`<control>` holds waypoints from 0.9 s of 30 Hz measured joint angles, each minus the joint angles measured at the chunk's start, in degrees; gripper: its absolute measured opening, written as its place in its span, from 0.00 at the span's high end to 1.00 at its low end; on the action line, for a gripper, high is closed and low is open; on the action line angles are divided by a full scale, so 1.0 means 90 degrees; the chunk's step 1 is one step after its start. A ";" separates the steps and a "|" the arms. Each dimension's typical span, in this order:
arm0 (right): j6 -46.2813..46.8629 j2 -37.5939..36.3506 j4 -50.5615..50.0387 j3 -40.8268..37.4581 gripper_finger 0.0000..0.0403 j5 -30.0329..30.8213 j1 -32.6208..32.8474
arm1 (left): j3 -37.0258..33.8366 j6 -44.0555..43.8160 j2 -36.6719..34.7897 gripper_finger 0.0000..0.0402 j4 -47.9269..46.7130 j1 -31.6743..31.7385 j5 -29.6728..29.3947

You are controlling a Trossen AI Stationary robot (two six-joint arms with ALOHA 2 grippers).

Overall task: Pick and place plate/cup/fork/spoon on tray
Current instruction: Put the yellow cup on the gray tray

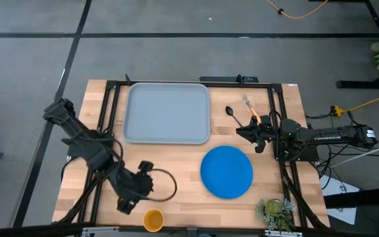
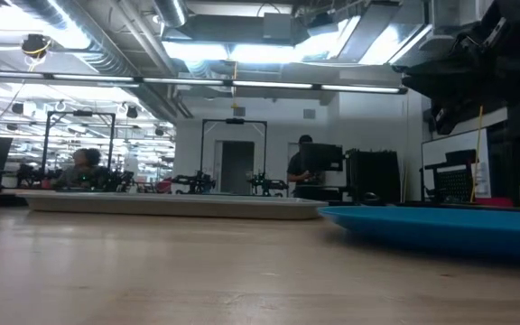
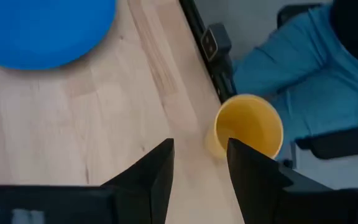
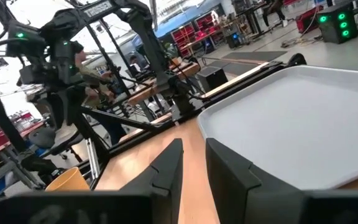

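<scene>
The grey-blue tray (image 1: 166, 112) lies at the table's far middle. The blue plate (image 1: 226, 171) lies flat to the near right of it. The yellow cup (image 1: 153, 219) stands upright at the near edge. The dark spoon (image 1: 231, 112) and the orange-handled fork (image 1: 251, 108) lie to the right of the tray. My left gripper (image 1: 129, 203) is open just short of the cup (image 3: 248, 127), touching nothing. My right gripper (image 1: 250, 135) is open and empty by the fork's handle end, pointing at the tray (image 4: 303, 124).
A small green plant (image 1: 275, 212) stands at the near right corner. The black frame rail (image 3: 213, 56) runs along the near edge beside the cup, with blue cloth (image 3: 303, 81) beyond it. Bare wood lies between the tray and the near edge.
</scene>
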 joint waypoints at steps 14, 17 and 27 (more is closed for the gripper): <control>-0.0159 0.0000 -0.0187 0.0000 0.81 0.0000 0.0000 | 0.0081 -0.1782 0.1343 0.64 0.0166 -0.0270 -0.0123; -0.0152 0.0000 -0.0375 0.0000 0.81 0.0000 0.0000 | 0.0081 -0.1815 0.1343 0.64 0.0397 -0.0292 -0.0128; 0.0193 0.0000 -0.0938 0.0000 0.81 -0.0044 0.0000 | 0.0081 -0.2145 0.1343 0.64 0.0556 -0.0490 -0.0533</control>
